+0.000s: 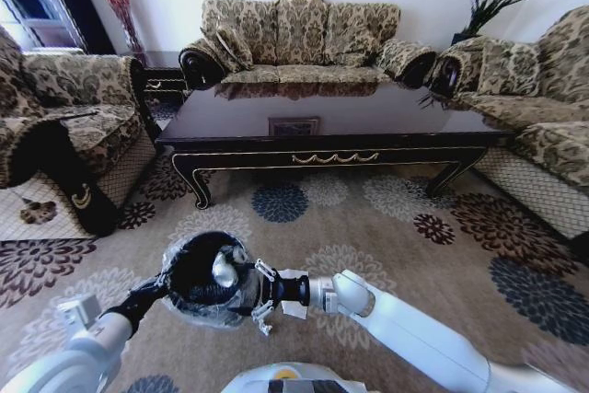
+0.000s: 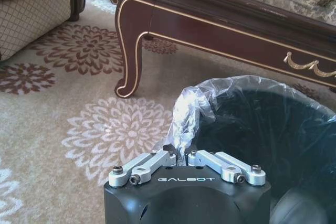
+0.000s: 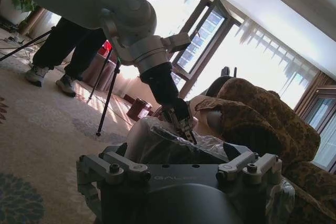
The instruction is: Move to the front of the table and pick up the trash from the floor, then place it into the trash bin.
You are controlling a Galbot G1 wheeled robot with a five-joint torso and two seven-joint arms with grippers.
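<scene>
Both end effectors meet at the trash bin (image 1: 204, 275) before the table (image 1: 331, 135).

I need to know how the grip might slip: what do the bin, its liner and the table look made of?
The trash bin looks like matte black plastic, though that is uncertain. Its liner is thin, clear, crinkly film, pinched by the left pincer. The table looks like dark wood, glossy enough to mirror the sofa.

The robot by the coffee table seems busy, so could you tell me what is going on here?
The robot stands on the carpet in front of the table with the trash bin between its arms. Its left hand is pinched shut on the clear plastic bag at the bin's rim. Its right hand is open at the bin's opposite side. Something pale lies inside the bin; what it is cannot be told.
</scene>
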